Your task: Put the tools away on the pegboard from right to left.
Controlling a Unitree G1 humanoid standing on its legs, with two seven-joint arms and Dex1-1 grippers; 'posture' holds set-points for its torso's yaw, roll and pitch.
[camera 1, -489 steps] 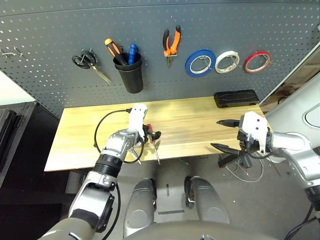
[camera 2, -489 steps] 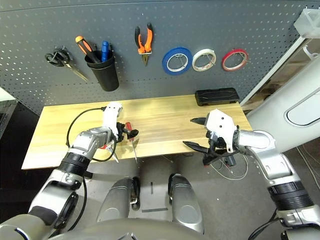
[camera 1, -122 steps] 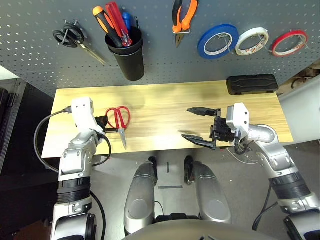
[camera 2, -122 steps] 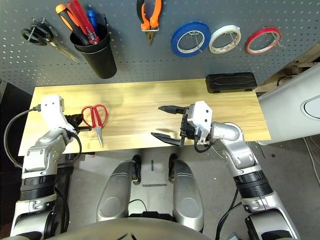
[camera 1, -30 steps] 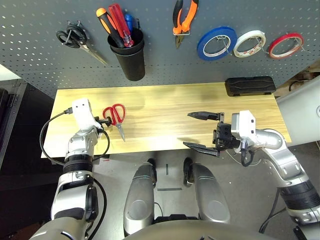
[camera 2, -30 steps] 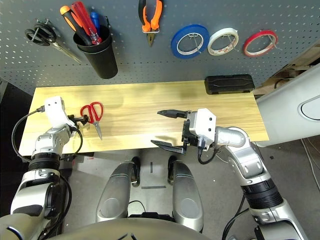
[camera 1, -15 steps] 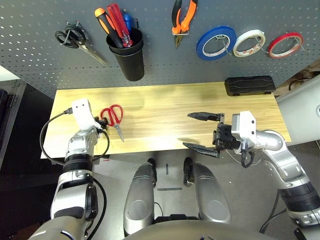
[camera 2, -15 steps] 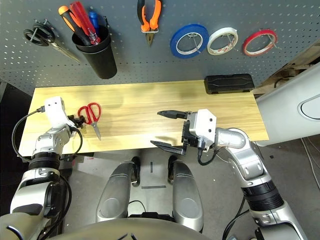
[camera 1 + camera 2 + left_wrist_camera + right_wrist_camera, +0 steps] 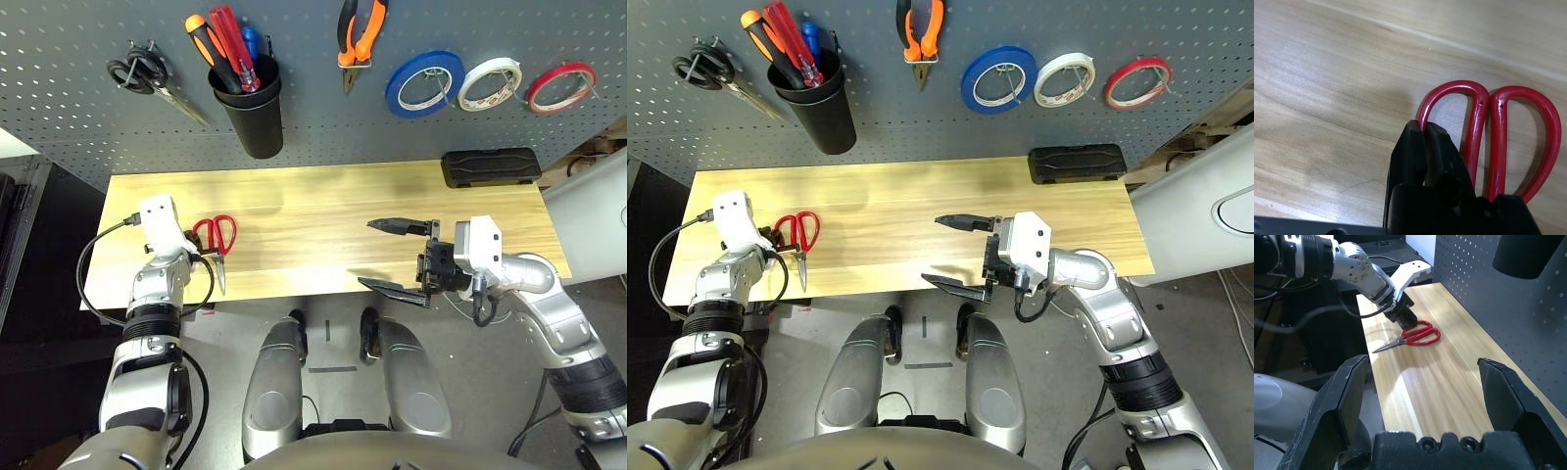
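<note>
The red-handled scissors lie on the left part of the wooden table, blades pointing to the front edge. My left gripper is shut on one red handle loop. My right gripper hangs open over the table's front edge at mid-right, holding nothing. On the pegboard hang the thin red tape ring at far right and the orange-and-black pliers. The red-handled screwdriver stands in the black cup.
Blue and white tape rolls hang between the pliers and the red ring. Black-handled scissors hang on a hook left of the cup. A black case lies at the table's back right.
My left gripper has shut on the scissors' handle loop. The scissors have slid a little left and swung so the blades point at the front edge. The right arm has moved too.
</note>
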